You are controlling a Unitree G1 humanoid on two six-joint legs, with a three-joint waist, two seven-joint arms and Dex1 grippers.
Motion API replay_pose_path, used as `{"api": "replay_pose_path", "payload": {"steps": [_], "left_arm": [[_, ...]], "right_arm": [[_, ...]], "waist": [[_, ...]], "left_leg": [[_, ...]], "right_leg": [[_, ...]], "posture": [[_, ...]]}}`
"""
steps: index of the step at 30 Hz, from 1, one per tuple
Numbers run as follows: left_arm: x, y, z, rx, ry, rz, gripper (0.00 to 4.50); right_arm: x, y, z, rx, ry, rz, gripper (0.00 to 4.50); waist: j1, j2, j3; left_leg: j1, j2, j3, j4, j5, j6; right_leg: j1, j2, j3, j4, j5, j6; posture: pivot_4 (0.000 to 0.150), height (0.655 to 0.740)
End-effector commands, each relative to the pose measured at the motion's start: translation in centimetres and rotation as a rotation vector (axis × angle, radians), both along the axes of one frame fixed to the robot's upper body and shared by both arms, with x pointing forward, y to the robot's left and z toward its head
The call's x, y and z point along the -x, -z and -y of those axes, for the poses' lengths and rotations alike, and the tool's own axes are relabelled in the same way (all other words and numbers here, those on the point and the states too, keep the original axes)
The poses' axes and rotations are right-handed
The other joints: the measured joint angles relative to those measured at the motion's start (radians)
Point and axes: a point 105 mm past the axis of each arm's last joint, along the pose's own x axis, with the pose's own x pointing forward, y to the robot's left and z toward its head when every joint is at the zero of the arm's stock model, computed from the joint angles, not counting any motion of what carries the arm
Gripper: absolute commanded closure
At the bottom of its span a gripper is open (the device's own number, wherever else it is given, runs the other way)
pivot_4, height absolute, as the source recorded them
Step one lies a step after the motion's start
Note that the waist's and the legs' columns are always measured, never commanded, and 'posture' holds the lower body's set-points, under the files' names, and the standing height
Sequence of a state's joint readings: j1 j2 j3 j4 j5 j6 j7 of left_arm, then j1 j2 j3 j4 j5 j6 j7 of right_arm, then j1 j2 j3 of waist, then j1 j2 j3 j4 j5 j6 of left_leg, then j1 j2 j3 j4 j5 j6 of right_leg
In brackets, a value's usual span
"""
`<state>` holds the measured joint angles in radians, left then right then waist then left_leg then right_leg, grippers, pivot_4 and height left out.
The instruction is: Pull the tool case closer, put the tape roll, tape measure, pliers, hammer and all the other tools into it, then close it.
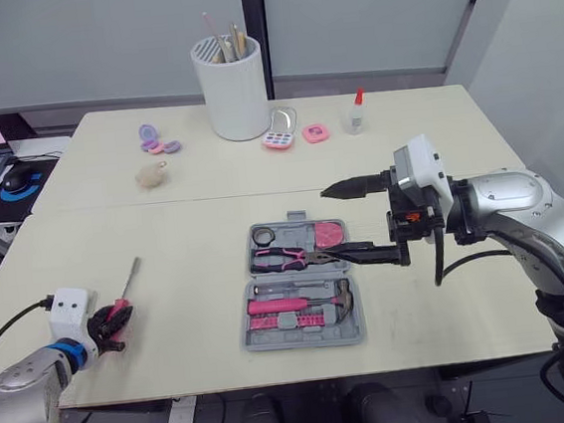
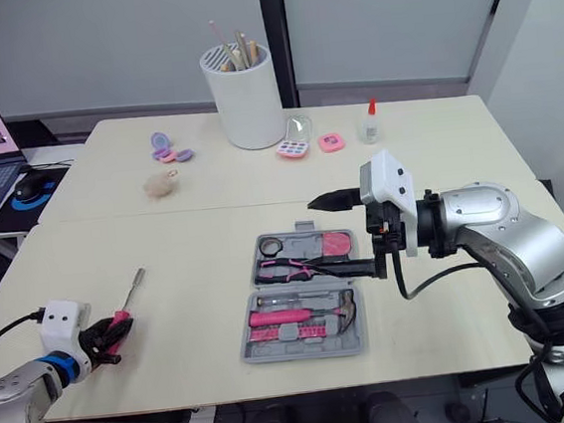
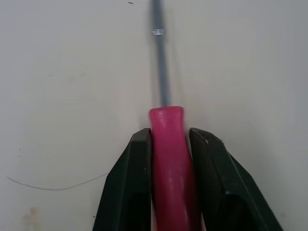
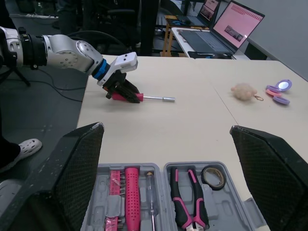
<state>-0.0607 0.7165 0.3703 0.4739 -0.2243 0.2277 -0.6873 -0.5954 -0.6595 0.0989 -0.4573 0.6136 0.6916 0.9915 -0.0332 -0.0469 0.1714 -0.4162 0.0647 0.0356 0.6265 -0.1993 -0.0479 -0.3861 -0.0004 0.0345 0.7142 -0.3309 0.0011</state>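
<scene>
Left jaws, at the near left corner of the surface [image 1: 164, 233], are clamped on the pink handle of a screwdriver [image 1: 130, 279], its shaft pointing toward the far side. It lies well apart from the case [image 1: 250, 325], so this looks like the pick-up of a tool left outside it. That case lies open near the front edge, holding pliers [image 1: 282, 259], tape roll [image 1: 263, 235] and hammer [image 1: 291, 304]. Right jaws stand wide apart and empty at the case's right side, one tip over its rim and the other over bare surface beyond. I judge they wait there to steady or shut it.

From the left wrist, both fingers [image 3: 130, 183] press the handle's sides just behind where the shaft joins, a hold that should keep the tool straight when carried.

From the right wrist, the spread jaws frame the open case, and beyond it the left jaws grip the screwdriver, whose tip seems to rest on the surface.
</scene>
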Motion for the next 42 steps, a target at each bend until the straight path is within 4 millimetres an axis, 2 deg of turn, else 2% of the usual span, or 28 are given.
{"api": "replay_pose_path", "payload": {"steps": [1,5,9,11,15,16,20,24,26,32,38,42], "left_arm": [[0.5,0.7,-1.0,-0.035,-0.035,-0.045,3.72],[0.6,-0.6,-1.3,-0.045,-0.005,-0.015,3.72],[0.5,-4.1,-0.5,-0.105,0.127,0.055,3.72],[0.8,-6.0,0.8,-0.126,0.245,0.079,3.72],[2.1,-9.7,5.3,-0.146,0.567,0.09,3.72],[2.3,-10.2,5.9,-0.162,0.605,0.089,3.72],[3.9,-12.1,11.4,-0.111,0.868,0.001,3.72],[5.1,-12.0,15.3,-0.122,1.041,-0.107,3.72],[4.9,-11.5,16.9,-0.156,1.106,-0.113,3.72],[5.1,-9.1,21.6,-0.204,1.279,-0.14,3.72],[4.9,-7.6,24.2,-0.232,1.361,-0.154,3.72],[4.4,-6.3,24.8,-0.292,1.386,-0.173,3.72]], "right_arm": [[0.5,-1.0,-0.1,-0.015,-0.012,0.045,0.0],[0.4,-0.8,-0.1,-0.008,-0.011,0.045,0.0],[0.4,-0.6,0.2,0.014,-0.012,0.053,0.0],[0.3,-0.5,0.4,0.023,-0.008,0.065,0.0],[0.2,0.5,1.2,0.083,-0.011,0.078,0.0],[0.2,0.7,1.3,0.086,-0.01,0.076,0.0],[0.0,0.8,2.0,0.101,0.008,0.057,0.0],[0.2,1.3,2.5,0.159,0.011,0.044,0.0],[0.2,1.7,2.7,0.184,0.023,0.042,0.0],[1.4,3.7,3.6,0.275,0.015,-0.007,0.0],[2.8,5.0,4.3,0.349,0.007,-0.06,0.0],[3.3,5.6,4.8,0.391,0.013,-0.076,0.0]], "waist": [[0.0,0.0,0.0],[-0.002,0.0,0.0],[-0.009,-0.001,0.0],[-0.008,-0.001,0.0],[0.001,0.0,0.001],[0.002,0.001,0.002],[0.001,0.002,0.003],[0.001,0.005,0.005],[0.001,0.006,0.005],[0.002,0.006,0.005],[0.003,0.006,0.005],[0.001,0.006,0.005]], "left_leg": [[0.0,0.0,0.0,0.0,0.0,0.0],[0.0,0.0,0.0,0.0,0.0,0.0],[-0.001,0.0,0.0,0.0,0.0,0.0],[-0.002,0.0,0.0,0.0,0.0,0.0],[-0.002,0.0,0.0,0.0,0.0,0.0],[-0.002,0.0,0.0,0.0,0.0,0.0],[-0.002,0.0,0.001,-0.001,0.0,0.0],[-0.002,-0.001,0.001,0.0,0.0,0.0],[-0.001,-0.001,0.001,-0.001,0.0,0.0],[-0.002,-0.001,0.001,0.0,0.0,0.0],[-0.002,-0.001,0.0,0.001,0.0,0.0],[-0.002,-0.001,0.0,0.001,0.0,0.0]], "right_leg": [[0.0,0.0,0.0,0.0,0.0,0.0],[0.0,0.0,0.0,0.0,0.0,0.0],[-0.001,0.0,0.0,0.0,0.0,0.0],[-0.001,0.0,0.0,-0.001,0.0,0.0],[-0.001,-0.001,-0.001,-0.002,0.0,0.0],[-0.001,-0.001,0.0,-0.002,0.0,0.0],[-0.001,-0.001,0.0,-0.002,0.0,0.0],[-0.001,0.0,0.001,-0.002,0.0,0.0],[-0.001,0.001,0.002,-0.002,0.0,0.001],[-0.001,0.003,0.004,-0.002,-0.001,0.001],[-0.001,0.008,0.004,-0.002,-0.002,0.003],[-0.001,0.009,0.005,-0.002,-0.003,0.005]], "posture": [[0.15,0.74],[0.15,0.74],[0.15,0.74],[0.15,0.74],[0.15,0.74],[0.15,0.74],[0.15,0.74],[0.15,0.74],[0.15,0.74],[0.15,0.74],[0.15,0.74],[0.15,0.74]]}}
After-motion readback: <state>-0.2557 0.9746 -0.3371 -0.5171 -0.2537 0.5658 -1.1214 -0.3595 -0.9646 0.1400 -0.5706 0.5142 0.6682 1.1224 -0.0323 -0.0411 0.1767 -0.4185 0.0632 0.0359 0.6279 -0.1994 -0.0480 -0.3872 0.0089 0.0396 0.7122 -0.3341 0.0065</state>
